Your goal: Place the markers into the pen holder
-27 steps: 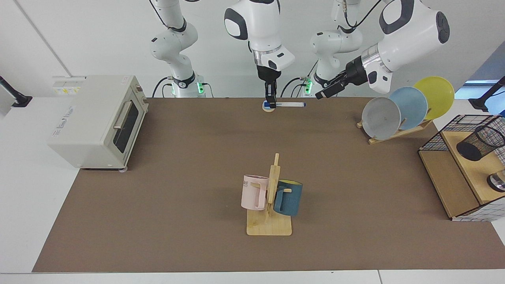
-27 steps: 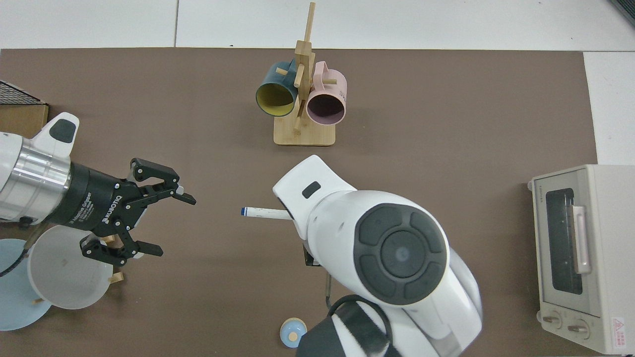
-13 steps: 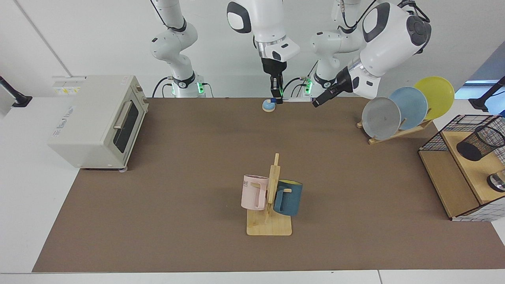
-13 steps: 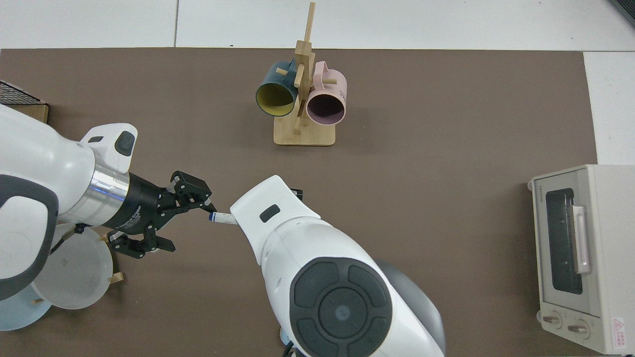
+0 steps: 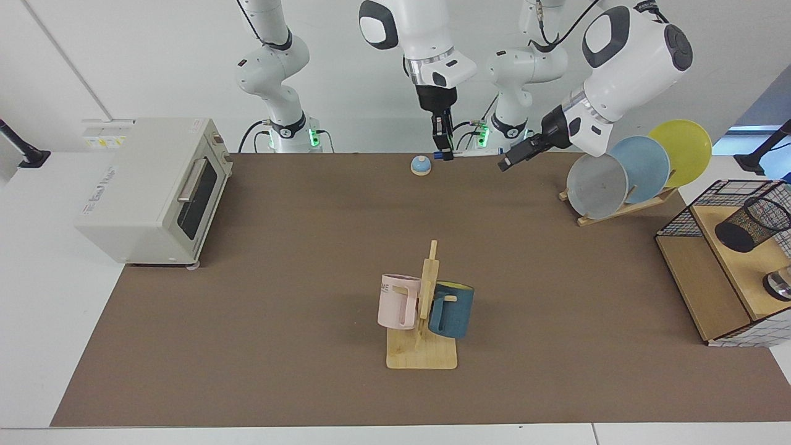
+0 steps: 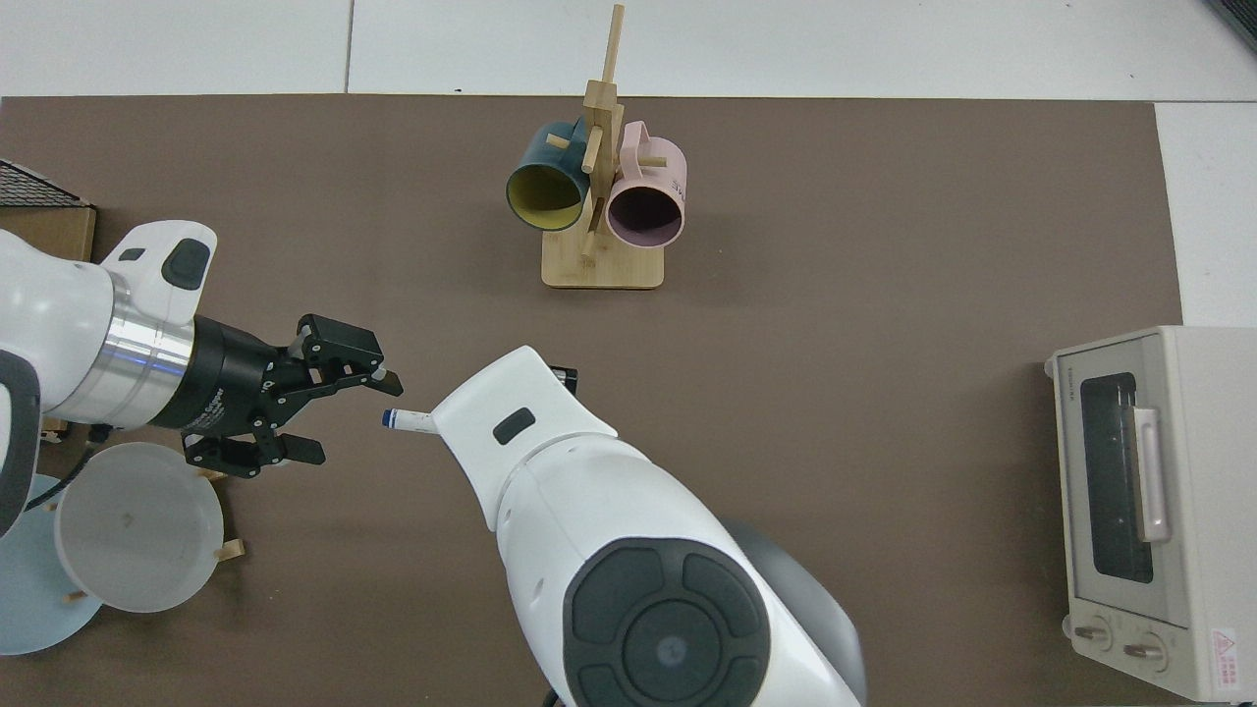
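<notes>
the right gripper (image 5: 441, 151) is hidden in the top view beneath its own white arm housing; in the facing view its fingers are seen closed on the dark blue cap end of the marker (image 5: 473, 152), held clear above the far edge of the counter (image 5: 278, 278). the marker is carried level, its long axis running sideways, with the small blue end (image 6: 389, 418) pointed toward the left gripper (image 6: 339, 407), whose fingers are spread wide and empty (just short of the tip, not touching). most of the barrel is covered from above. the pen holder (image 5: 751, 222) lies tilted inside a wire basket (image 5: 710, 201) at the counter's edge, partly cut off and well apart from the marker.
</notes>
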You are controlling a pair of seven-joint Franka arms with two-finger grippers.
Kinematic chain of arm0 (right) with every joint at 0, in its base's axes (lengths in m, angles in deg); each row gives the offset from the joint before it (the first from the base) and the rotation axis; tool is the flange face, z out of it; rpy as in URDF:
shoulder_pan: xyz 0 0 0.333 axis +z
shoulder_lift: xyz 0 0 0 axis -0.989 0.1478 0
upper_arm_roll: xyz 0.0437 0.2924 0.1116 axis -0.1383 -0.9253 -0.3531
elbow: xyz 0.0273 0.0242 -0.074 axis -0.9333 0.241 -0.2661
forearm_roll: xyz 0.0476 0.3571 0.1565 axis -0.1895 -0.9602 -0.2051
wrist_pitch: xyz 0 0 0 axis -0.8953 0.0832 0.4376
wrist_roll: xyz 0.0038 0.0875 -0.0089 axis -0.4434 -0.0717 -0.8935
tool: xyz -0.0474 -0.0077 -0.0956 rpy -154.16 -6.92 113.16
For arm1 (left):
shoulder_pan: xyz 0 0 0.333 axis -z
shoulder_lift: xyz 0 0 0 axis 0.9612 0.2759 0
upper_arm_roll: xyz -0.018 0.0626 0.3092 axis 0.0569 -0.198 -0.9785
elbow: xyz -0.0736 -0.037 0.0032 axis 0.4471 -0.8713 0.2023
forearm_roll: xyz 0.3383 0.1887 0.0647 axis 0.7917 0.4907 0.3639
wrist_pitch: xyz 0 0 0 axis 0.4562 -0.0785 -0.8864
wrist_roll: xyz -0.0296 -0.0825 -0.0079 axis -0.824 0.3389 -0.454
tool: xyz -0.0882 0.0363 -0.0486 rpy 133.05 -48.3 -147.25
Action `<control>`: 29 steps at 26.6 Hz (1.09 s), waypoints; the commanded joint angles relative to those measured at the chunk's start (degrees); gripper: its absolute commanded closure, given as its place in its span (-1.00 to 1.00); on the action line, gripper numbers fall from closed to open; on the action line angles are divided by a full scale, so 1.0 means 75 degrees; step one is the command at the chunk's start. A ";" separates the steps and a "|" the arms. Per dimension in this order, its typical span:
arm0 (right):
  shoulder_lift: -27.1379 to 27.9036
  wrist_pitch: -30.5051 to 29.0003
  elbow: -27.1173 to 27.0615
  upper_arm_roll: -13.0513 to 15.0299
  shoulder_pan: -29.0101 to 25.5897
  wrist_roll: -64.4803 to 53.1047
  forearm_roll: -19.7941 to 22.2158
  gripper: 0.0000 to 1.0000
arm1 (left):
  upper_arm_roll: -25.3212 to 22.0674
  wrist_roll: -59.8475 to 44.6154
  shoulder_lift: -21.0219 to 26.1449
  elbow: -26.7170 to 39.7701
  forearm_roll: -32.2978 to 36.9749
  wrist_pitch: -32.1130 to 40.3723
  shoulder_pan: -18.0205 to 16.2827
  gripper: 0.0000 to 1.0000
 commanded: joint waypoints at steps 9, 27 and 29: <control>0.0100 -0.0159 -0.0143 0.0043 0.0058 0.0244 0.0076 1.00 | 0.0017 0.5074 -0.0154 -0.0009 -0.0091 -0.0013 -0.1201 -1.00; 0.0100 -0.0159 -0.0143 0.0043 0.0058 0.0256 0.0076 1.00 | 0.0368 1.2577 -0.0342 -0.0290 0.1655 -0.0903 -0.0757 -1.00; 0.0112 -0.0159 -0.0143 0.0043 0.0046 0.0256 0.0064 1.00 | 0.0392 1.3138 -0.0424 -0.0279 0.1667 -0.0868 -0.0523 -1.00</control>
